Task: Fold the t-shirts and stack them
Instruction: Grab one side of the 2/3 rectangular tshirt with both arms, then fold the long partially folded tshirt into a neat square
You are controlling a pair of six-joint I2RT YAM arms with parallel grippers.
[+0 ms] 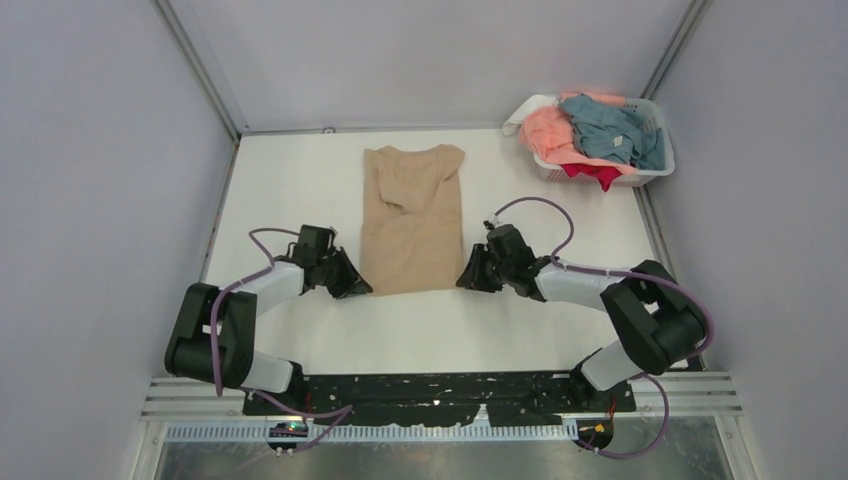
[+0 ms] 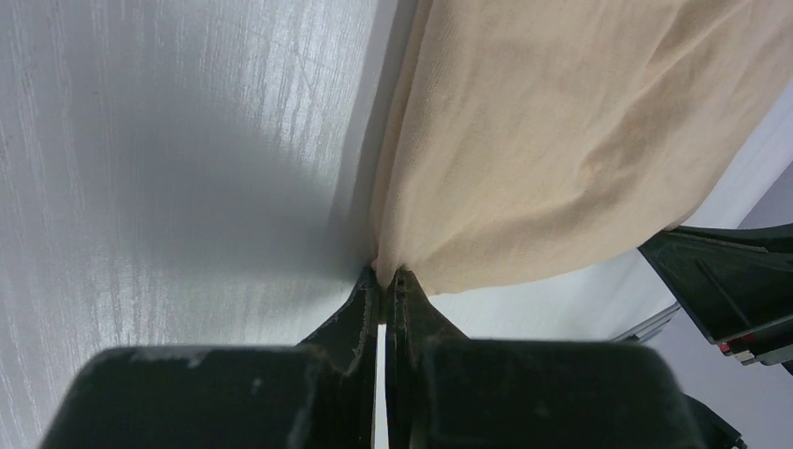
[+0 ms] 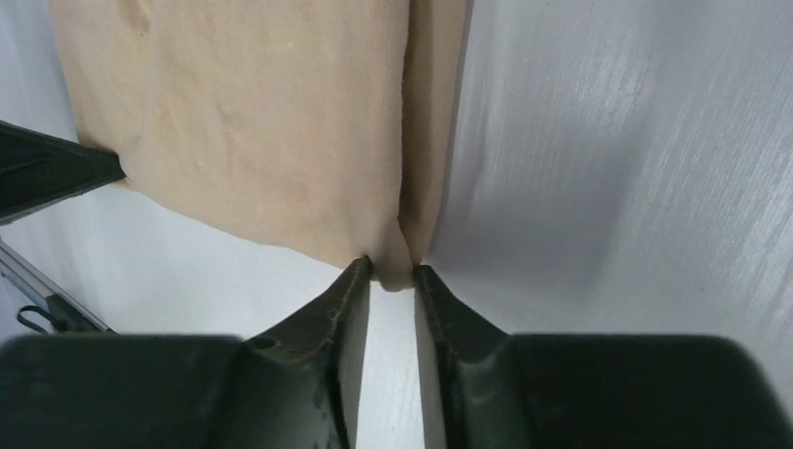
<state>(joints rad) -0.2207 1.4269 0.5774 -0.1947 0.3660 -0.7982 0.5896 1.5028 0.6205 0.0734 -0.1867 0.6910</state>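
The tan shirt (image 1: 412, 220) lies flat between both hands: left hand (image 2: 384, 278) pinches its near corner; right hand (image 3: 393, 271) apparently grips the other corner.

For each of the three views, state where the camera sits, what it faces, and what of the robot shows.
Top external: above and behind the bases, looking down on the table, tan shirt, basket and both arms.
Left wrist: on the left hand, facing the shirt's near corner pinched between its fingers.
Right wrist: on the right hand, facing the shirt's other near corner between its slightly parted fingers.
Shared: each wrist view shows the same shirt and the opposite hand at its edge.
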